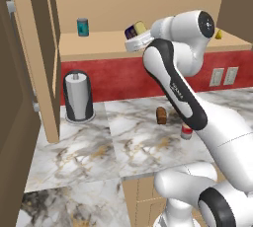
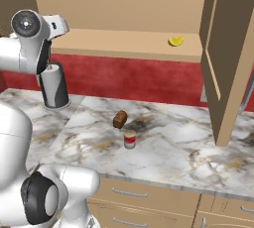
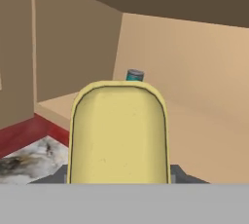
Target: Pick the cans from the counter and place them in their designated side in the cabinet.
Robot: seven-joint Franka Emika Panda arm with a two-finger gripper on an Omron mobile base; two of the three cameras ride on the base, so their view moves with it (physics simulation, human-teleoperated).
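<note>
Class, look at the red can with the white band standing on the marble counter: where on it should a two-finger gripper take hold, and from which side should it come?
Grip the red can across its round side wall, about mid-height, coming straight down from above. It stands upright on the counter with its top free. The brown block lies close behind it, so probably set the fingers left and right of the can, away from the block.

You see: dark blue can [image 1: 134,31], yellow label | red can [image 2: 129,140], white band | teal can [image 1: 82,26] | worktop [image 2: 168,147] white-grey marble, gold-brown veins | cabinet [image 1: 99,48] light tan
</note>
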